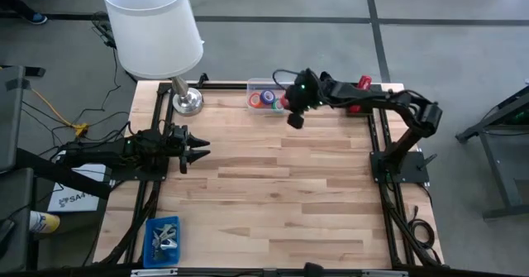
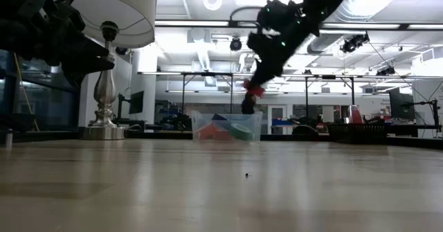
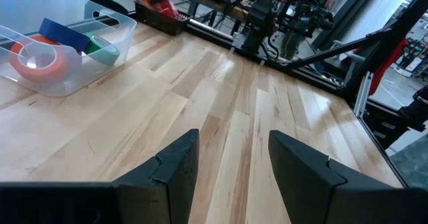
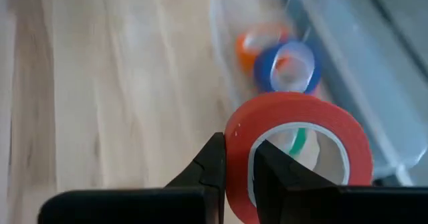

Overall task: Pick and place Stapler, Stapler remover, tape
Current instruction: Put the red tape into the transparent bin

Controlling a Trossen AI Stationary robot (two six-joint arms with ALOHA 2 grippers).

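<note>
Red tape roll [image 4: 294, 154]; blue roll [image 4: 291, 67]; white lampshade [image 1: 152, 25].

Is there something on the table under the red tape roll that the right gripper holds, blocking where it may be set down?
Nothing visible. The right gripper grips the red tape roll just beside the clear bin; the wood table before it is bare.

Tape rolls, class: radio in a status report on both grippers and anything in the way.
Right gripper shut on a red tape roll, raised by the clear box. Left gripper open, idle over the table's left edge. Nothing in the way.
</note>
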